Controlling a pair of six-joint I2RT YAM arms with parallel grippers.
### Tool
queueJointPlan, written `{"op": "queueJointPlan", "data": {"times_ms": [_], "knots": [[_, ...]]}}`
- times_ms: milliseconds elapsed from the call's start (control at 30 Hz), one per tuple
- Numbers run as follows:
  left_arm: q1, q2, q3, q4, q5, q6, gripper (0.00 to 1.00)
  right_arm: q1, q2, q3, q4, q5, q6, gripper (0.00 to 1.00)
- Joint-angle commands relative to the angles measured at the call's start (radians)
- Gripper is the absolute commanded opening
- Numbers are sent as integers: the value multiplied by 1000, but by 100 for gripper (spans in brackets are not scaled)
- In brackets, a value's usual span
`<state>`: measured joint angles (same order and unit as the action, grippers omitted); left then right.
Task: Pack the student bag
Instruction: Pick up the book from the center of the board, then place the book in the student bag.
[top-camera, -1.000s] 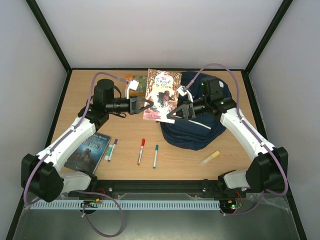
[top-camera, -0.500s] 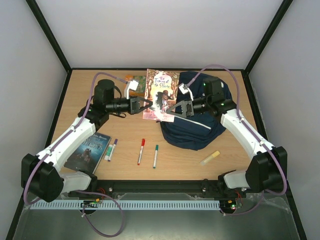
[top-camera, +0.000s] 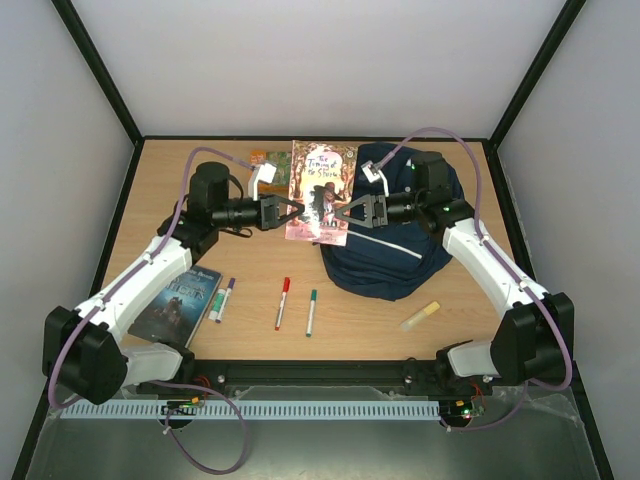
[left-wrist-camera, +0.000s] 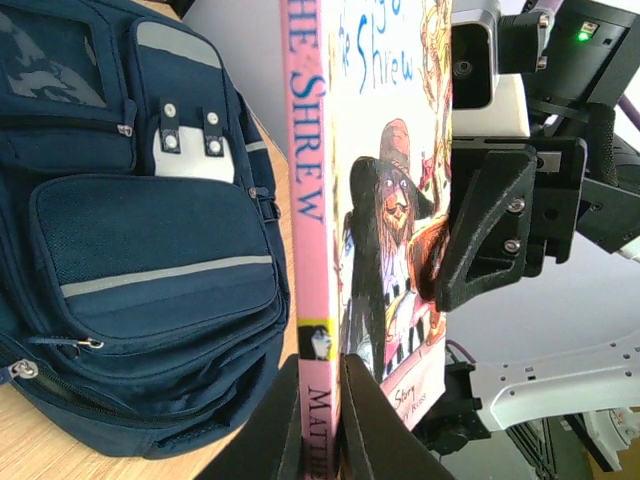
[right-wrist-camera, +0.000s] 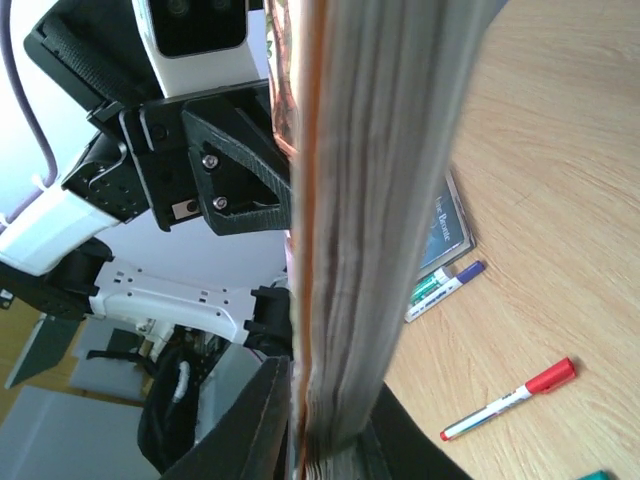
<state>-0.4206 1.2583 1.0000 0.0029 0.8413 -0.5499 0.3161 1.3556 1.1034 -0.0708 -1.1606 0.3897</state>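
The left gripper (top-camera: 297, 212) and the right gripper (top-camera: 341, 214) both pinch a thin paper book (top-camera: 322, 175), one on each side, with their fingers closed tight on it. The student bag (top-camera: 392, 265) lies just under the right gripper, near the far right corner of the wooden table (top-camera: 350, 335). It is soft, puffy, dark blue cloth with pale stripes and zips.

Red marker (top-camera: 282, 303) beside green marker (top-camera: 311, 312) (not touching); yellow stick (top-camera: 420, 316), perhaps glue, farther right.

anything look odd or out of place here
One oddity: the pink-spined illustrated paperback book is clamped by both the left end effector and the right end effector at once, beside the navy-blue fabric backpack, not in it.
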Motion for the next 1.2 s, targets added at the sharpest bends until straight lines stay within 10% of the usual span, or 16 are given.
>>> {"op": "queueJointPlan", "data": {"times_ms": [0,233,367,467,867,1167], "knots": [[5,-3,-27,14,-5,4,2,-5,-5,10,58,4,31,10],[5,15,-35,9,-10,14,6,-35,-8,-1,18,144,-6,1],[5,52,-29,-23,-55,16,61,-108,-14,22,-64,246,-65,1],[5,91,-27,-33,-92,5,74,-208,-36,24,-111,269,-103,1],[-38,354,66,-121,-206,20,66,-671,-147,46,-514,368,-456,1],[-334,466,280,-278,-398,282,55,-853,-241,-4,-699,494,-666,1]]}}
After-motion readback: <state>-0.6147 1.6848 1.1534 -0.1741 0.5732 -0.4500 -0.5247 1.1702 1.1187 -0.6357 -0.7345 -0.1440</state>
